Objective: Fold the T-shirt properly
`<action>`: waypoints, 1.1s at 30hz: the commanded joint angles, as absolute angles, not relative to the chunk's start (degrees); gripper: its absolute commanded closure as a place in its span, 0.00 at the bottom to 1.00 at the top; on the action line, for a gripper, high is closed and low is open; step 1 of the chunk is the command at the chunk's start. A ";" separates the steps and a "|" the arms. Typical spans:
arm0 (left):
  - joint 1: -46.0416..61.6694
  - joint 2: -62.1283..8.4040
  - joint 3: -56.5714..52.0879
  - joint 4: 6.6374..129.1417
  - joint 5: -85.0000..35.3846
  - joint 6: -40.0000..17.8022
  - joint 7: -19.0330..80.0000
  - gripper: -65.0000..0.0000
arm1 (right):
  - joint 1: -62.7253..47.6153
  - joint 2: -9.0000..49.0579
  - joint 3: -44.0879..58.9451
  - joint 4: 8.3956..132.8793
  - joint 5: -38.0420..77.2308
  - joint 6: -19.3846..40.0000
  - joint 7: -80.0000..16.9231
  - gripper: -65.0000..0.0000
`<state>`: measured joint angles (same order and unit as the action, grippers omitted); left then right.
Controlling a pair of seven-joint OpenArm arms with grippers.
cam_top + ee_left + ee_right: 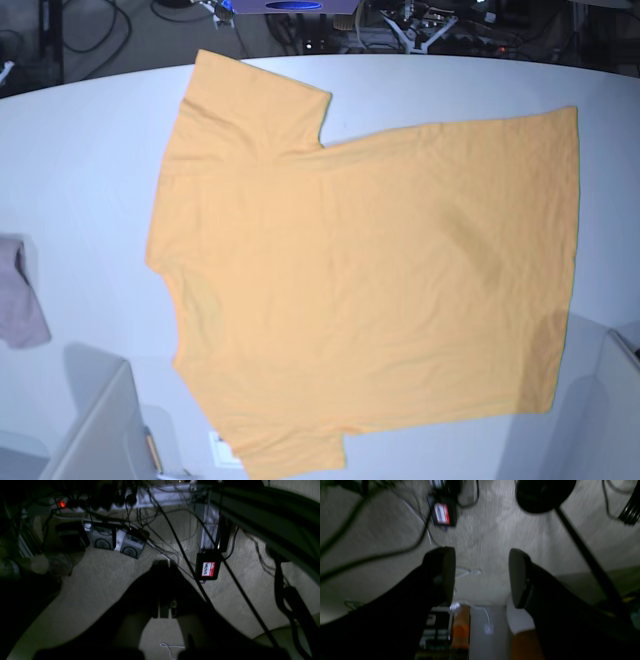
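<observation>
The T-shirt (pixel 365 290) lies flat across the desk (pixel 80 160), untouched, while the left fingers (pixel 163 566) are pressed together and the right fingers (pixel 448 575) spread over the floor, so a blind descent could bunch its near-edge sleeve.

One large orange-yellow cotton T-shirt (pixel 370 290); one small pinkish-mauve cloth (pixel 18 300); one pale rounded worktop (pixel 80 140); two black pincers (pixel 165 590) (pixel 481 577).

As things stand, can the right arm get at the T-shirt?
Probably yes: the T-shirt lies flat and uncovered on the table. The right tool is open, over the floor, so it must travel first.
</observation>
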<state>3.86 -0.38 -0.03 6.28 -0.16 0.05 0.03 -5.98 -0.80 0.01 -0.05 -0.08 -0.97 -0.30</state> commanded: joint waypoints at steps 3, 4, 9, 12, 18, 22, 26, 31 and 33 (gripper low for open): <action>4.79 -0.48 -0.04 6.20 -0.31 0.40 0.48 0.99 | -7.08 0.75 -0.13 0.13 -0.13 -0.92 0.40 0.58; 4.88 -0.48 -0.04 6.20 -0.31 0.40 0.48 0.98 | -7.08 0.84 -0.13 0.13 -0.13 -0.92 0.40 0.65; 5.14 -0.57 0.13 6.29 0.04 0.40 -0.04 0.76 | -6.90 0.92 -0.13 0.13 -0.13 -0.92 0.13 1.00; 5.14 -0.57 -0.04 6.29 -0.31 0.40 0.04 0.68 | -6.81 0.92 -0.13 0.13 -0.13 -0.92 0.04 1.00; 5.41 -0.92 0.66 5.93 0.22 0.40 0.48 0.77 | -6.29 0.92 -0.13 0.13 -0.13 -0.92 0.22 1.00; 6.55 -1.27 0.66 6.20 0.31 0.40 0.31 1.00 | -6.29 0.92 -0.13 0.13 -0.13 -0.92 0.31 1.00; 7.78 -1.45 0.66 6.20 0.31 0.40 0.13 1.00 | -6.46 1.98 -0.13 0.22 -0.22 -0.92 0.31 1.00; 10.33 -2.95 0.66 6.99 0.31 0.40 -0.04 1.00 | -9.19 3.82 0.04 3.91 -0.22 -0.92 0.40 1.00; 13.05 -3.82 0.66 10.95 0.31 0.40 -0.04 1.00 | -12.00 4.35 0.13 8.13 -0.04 -0.92 0.04 1.00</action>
